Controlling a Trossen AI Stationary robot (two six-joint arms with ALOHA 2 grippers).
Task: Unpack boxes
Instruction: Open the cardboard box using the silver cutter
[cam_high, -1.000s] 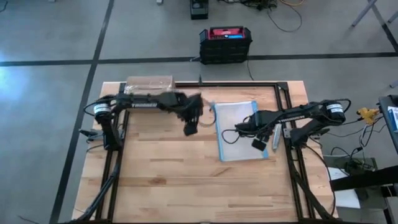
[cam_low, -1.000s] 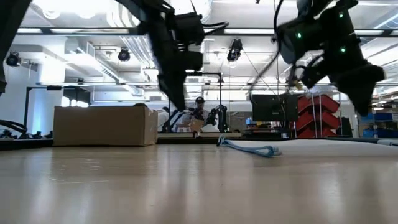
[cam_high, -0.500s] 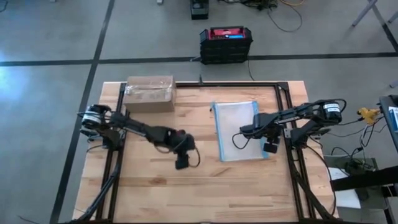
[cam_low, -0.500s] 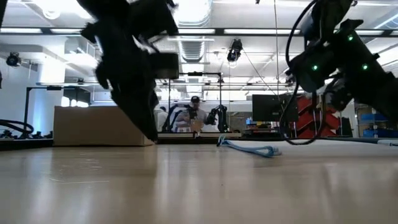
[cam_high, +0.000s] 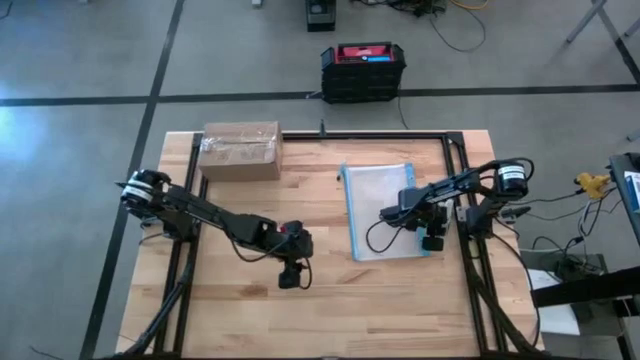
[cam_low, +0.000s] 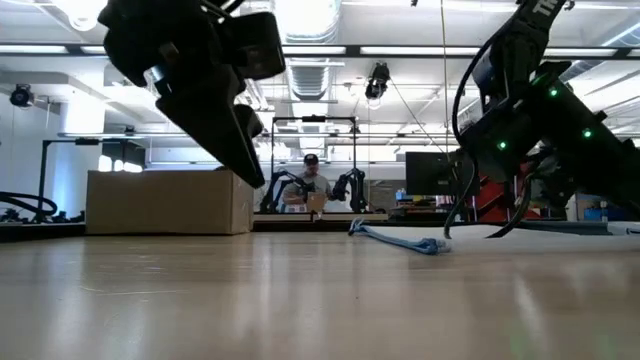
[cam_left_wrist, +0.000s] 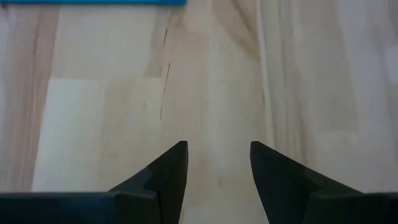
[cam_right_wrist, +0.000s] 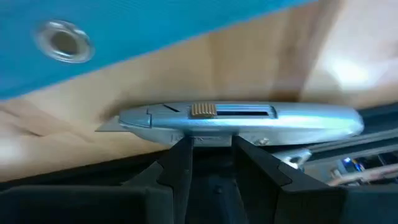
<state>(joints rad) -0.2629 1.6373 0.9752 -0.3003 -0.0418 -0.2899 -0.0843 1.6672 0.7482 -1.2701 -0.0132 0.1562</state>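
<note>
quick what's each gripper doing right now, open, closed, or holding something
Left gripper: open, empty, over bare table.
Right gripper: fingers open, right at the silver utility knife beside the blue-edged pouch, not gripping it yet.

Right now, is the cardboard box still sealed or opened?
Shut: the box has flaps flat, shiny tape across the top. Both grippers are away from it.

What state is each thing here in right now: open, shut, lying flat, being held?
Cardboard box: flaps shut, taped, untouched at the table's far edge.
Clear pouch: lying flat.
Utility knife: lying on the table, not held.
Left gripper: jaws open, empty, over bare wood.
Right gripper: jaws open, at the knife.
</note>
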